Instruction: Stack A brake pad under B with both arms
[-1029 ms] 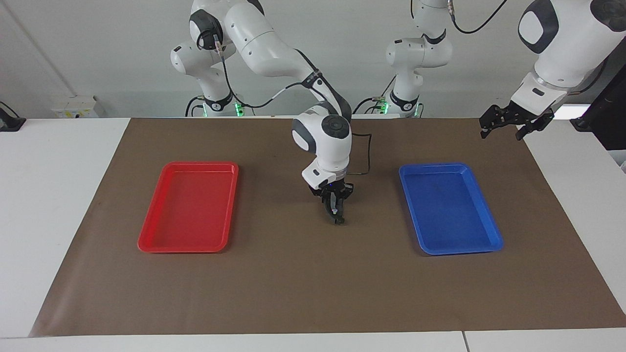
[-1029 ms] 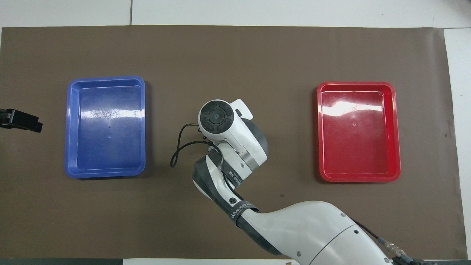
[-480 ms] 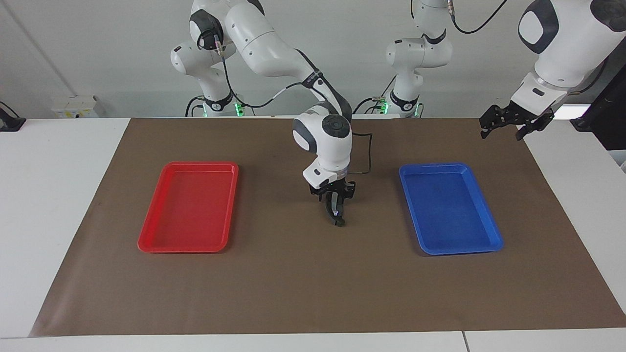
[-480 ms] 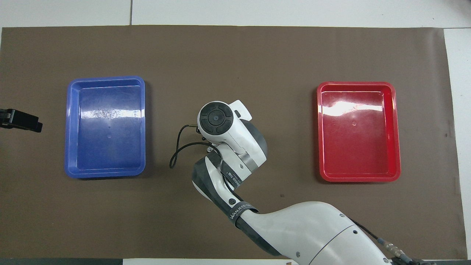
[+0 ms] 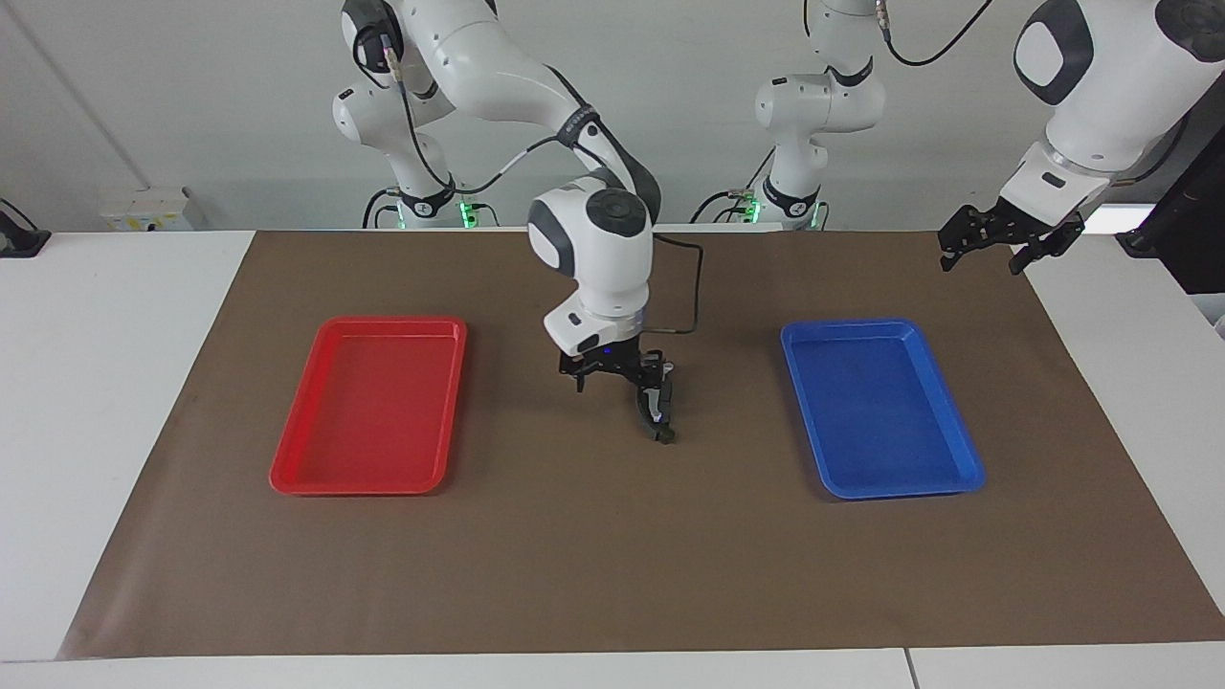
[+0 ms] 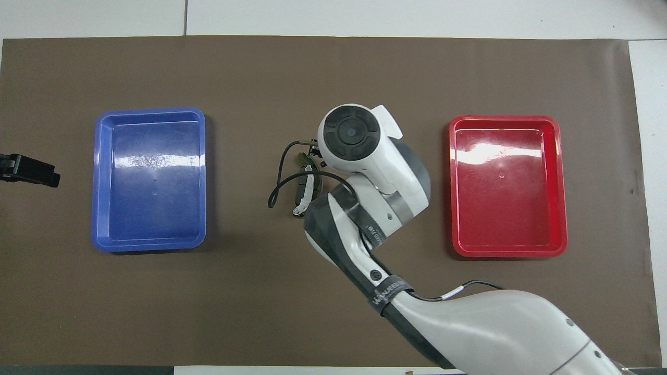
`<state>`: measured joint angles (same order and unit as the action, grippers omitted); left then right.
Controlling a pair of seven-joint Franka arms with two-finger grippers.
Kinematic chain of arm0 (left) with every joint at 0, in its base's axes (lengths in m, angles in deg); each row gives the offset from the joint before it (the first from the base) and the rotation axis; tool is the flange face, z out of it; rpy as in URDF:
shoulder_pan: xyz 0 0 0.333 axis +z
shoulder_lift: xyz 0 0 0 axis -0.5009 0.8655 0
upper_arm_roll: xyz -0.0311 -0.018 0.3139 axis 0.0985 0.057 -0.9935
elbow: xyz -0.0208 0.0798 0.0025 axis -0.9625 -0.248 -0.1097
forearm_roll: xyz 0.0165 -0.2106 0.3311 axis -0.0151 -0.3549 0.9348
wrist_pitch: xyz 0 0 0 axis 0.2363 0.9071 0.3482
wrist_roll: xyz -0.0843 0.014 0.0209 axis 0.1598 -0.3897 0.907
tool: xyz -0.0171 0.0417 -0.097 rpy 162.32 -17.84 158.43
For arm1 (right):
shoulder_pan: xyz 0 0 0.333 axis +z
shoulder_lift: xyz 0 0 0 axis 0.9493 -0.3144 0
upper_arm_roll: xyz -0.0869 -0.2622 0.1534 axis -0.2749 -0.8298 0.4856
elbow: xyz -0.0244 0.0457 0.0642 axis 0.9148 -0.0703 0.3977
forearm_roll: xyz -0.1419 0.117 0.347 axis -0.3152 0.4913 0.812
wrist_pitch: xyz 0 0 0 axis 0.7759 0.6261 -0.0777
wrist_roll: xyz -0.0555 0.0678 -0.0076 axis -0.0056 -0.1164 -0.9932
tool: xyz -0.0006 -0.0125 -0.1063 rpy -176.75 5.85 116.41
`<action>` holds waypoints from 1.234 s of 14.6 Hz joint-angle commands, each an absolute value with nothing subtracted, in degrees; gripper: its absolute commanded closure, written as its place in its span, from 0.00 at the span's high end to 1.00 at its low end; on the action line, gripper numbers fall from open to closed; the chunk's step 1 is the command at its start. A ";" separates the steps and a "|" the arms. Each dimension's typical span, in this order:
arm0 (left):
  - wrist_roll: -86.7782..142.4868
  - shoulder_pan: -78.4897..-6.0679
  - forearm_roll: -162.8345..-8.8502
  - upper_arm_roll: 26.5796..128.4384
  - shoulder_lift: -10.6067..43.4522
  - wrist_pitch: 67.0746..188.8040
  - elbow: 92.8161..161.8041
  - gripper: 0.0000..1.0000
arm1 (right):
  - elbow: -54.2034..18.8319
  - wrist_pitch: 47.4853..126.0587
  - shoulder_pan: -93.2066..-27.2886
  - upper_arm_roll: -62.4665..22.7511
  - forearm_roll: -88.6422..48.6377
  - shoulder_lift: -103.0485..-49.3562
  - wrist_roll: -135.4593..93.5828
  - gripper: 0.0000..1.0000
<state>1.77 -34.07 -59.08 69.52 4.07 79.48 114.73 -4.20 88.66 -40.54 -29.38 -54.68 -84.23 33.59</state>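
The long brake pad (image 5: 657, 410) lay just beside our spread right tool (image 5: 620, 381), toward the left arm's end, pointing away from us. Our left tool (image 5: 995, 254) waited, spread, well apart.

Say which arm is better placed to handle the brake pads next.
Right, probably. The right pincer hangs open just beside B at mid-mat. The left pincer waits high over the middle of the mat's side edge at the left arm's end.

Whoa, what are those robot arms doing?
The right gripper hangs low over the brown mat, between the red tray and the blue tray. Its jaws are open beside the long black brake pad, which lies on the mat. Whether the short pad sits underneath is hidden. The left gripper waits at its own end of the table.
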 commanded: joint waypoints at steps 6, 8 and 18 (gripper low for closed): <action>2.48 -33.84 -57.98 69.91 3.64 78.59 114.53 0.99 | -8.06 76.95 -59.00 -28.46 -55.43 -70.19 11.16 1.00; 2.57 -33.84 -57.98 69.91 3.64 78.59 114.44 0.99 | -8.15 72.82 -61.99 -28.46 -55.25 -68.08 8.25 1.00; 2.48 -33.84 -57.98 69.91 3.64 78.59 114.44 0.99 | -6.66 58.14 -70.62 -28.73 -51.56 -58.42 -0.20 1.00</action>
